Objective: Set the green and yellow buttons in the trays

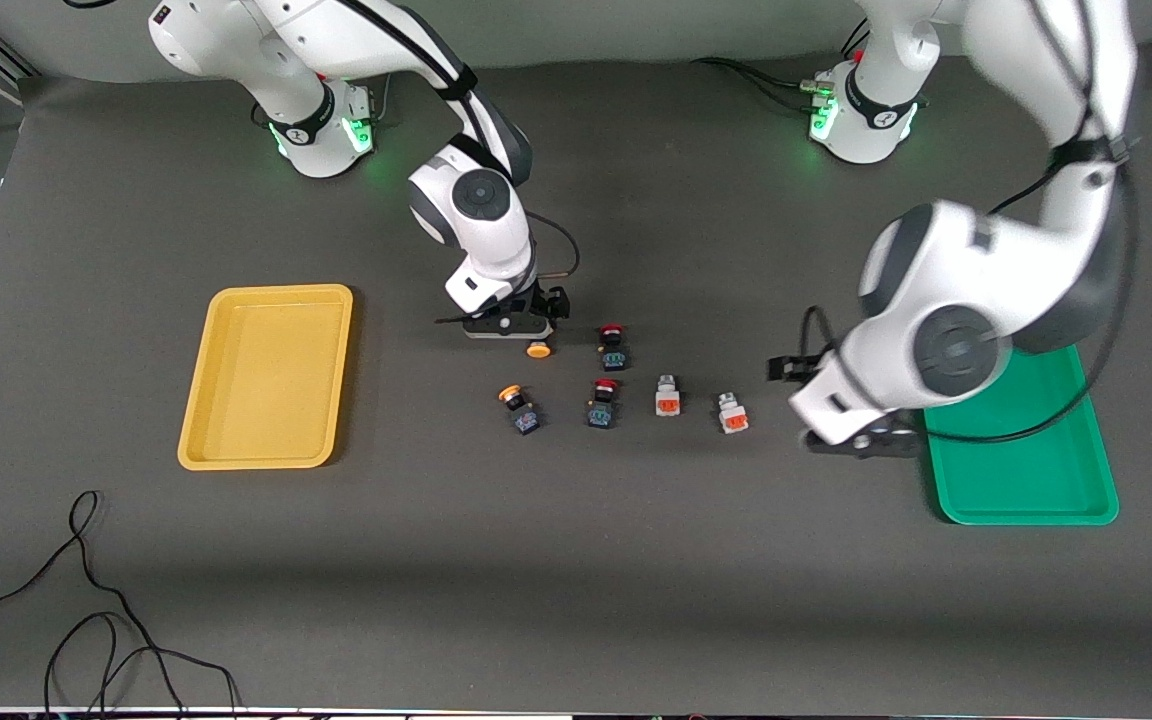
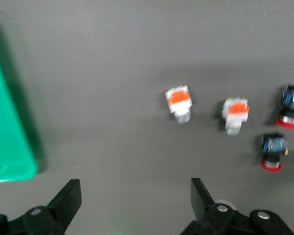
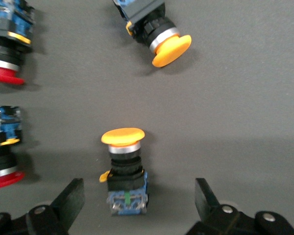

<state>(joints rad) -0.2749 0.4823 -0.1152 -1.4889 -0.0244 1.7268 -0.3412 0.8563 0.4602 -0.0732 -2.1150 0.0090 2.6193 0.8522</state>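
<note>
Your right gripper (image 3: 134, 208) is spread wide and empty, hanging low over one yellow button (image 3: 123, 169); that button lies on its side between the two fingers (image 3: 71, 200), neither touching it, blue base toward the wrist and cap pointing away; its long axis runs crosswise to the closing line, so the fingers would shut across the black body, which looks right to me; in the front view only its cap (image 1: 537, 349) shows past the gripper (image 1: 508, 326). The second yellow button (image 1: 519, 408) lies nearer the front camera, tilted, cap angled toward the yellow tray (image 1: 267, 376), which sits toward the right arm's end, well apart from the buttons and empty. The left gripper (image 2: 134, 208) is also open and holding nothing, over bare table just beside the green tray (image 1: 1026, 478); the two white blocks (image 1: 733, 413) with orange faces lie near it, the nearer one between its finger line and the red pair, so the left arm is the closer one for those; both blocks lie with the orange face at one end. Two red buttons (image 1: 604, 403) sit between the yellow pair and the blocks; leave them. No brand or label is readable; there may be print on the blue bases, but the left wrist view is too blurred to say.
</note>
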